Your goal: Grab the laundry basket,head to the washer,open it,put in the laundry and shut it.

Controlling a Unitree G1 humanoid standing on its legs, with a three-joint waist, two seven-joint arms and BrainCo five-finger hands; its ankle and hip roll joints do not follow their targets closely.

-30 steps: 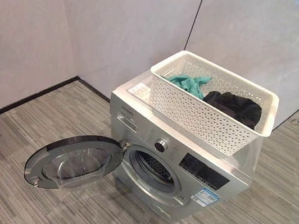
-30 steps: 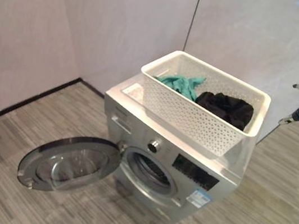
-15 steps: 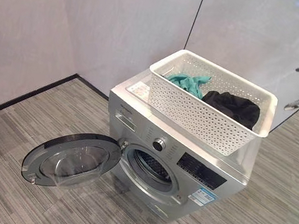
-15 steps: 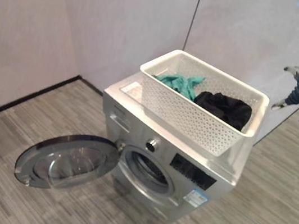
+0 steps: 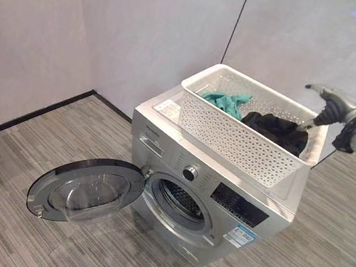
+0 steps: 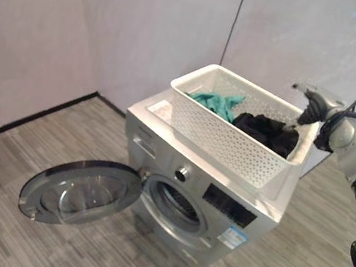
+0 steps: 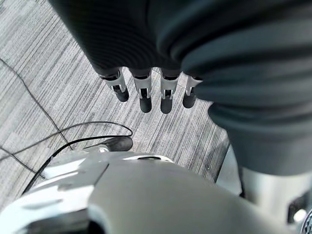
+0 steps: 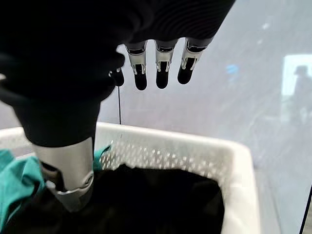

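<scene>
Grey plank floor (image 5: 19, 149); washer (image 5: 209, 193) door (image 5: 84, 190) open. Right hand (image 5: 328, 103), fingers straight and empty, over black garment (image 5: 277, 130) in basket (image 5: 231, 138). Left hand (image 7: 151, 92) relaxed, idle. Risk: shallow pinch snags teal cloth (image 5: 227, 102), dropping it.

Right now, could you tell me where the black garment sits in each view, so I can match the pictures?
Left eye view: black garment in the white laundry basket, right of the teal cloth.
Right eye view: same spot.
Right wrist view: under the right hand, at.
Left wrist view: not in it.
Shared landmark: the basket.

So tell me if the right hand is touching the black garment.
Not touching: in the right wrist view the right hand's thumb hovers above the black garment.
</scene>
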